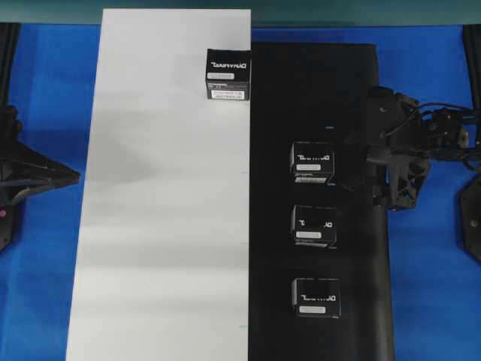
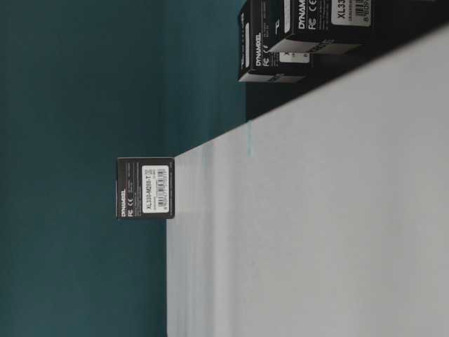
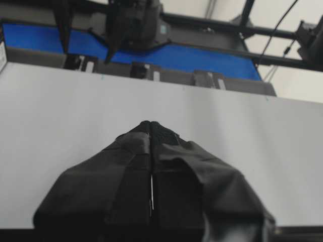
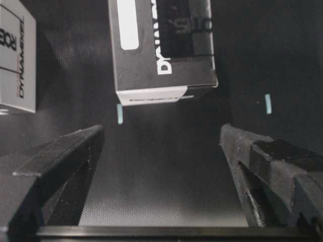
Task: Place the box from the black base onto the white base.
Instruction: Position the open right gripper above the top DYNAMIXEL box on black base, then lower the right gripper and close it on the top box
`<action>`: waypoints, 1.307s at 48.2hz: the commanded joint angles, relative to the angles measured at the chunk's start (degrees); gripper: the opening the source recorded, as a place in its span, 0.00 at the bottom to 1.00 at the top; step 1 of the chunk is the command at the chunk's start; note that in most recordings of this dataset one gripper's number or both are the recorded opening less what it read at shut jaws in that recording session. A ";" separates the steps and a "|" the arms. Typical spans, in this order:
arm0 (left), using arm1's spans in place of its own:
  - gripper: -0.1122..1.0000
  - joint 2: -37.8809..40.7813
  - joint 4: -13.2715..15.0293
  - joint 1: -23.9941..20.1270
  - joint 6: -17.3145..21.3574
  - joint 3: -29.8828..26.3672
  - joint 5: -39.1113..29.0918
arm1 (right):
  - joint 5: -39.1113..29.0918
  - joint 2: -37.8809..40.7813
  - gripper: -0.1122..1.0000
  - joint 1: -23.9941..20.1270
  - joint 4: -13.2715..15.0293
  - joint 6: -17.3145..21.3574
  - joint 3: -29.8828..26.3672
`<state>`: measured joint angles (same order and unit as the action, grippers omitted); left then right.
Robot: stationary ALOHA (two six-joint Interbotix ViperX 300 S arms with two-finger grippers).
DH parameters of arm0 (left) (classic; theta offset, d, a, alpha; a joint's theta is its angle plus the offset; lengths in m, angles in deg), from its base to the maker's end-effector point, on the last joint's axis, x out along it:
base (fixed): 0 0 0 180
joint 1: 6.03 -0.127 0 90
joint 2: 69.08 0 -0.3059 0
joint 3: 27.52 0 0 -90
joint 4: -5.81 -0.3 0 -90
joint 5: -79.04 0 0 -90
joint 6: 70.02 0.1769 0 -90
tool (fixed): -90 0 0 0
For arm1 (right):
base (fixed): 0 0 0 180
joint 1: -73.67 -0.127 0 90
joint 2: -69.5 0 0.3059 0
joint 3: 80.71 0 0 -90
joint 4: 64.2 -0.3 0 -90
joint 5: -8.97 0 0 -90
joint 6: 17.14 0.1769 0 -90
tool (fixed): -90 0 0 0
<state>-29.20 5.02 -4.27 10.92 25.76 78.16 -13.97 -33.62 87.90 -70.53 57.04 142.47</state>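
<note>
The blue desk (image 1: pixel 45 98) carries two long sheets side by side: the white base (image 1: pixel 158 226) on the overhead view's left and the black base (image 1: pixel 316 113) on its right, their long edges touching. One box already sits on the white base at its far right corner, against the seam. Three look-alikes stand in a column on the black base, and the box (image 1: pixel 313 163) at the top of that column is the one nearest the right gripper (image 1: pixel 370 174). In that view the gripper hangs over the black base just to the right of this box, about level with it. In the right wrist view its jaws stand wide apart with nothing between them, and the box (image 4: pixel 162 48) lies straight ahead of the gap, a little left of centre, its long axis running away from the camera. The left gripper (image 3: pixel 151 166) rests over the blue desk just left of the white base with jaws pressed together, empty, well apart from every box, so the pick looks like the right arm's.
</note>
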 commanded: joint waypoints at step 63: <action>0.04 -0.62 -0.18 0.35 -0.09 -1.58 -3.69 | 1.58 11.51 0.99 -0.70 -0.44 -0.18 -9.05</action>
<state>-29.90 5.02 -4.01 10.92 25.68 74.47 -14.59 -22.54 87.73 -70.53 56.95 133.33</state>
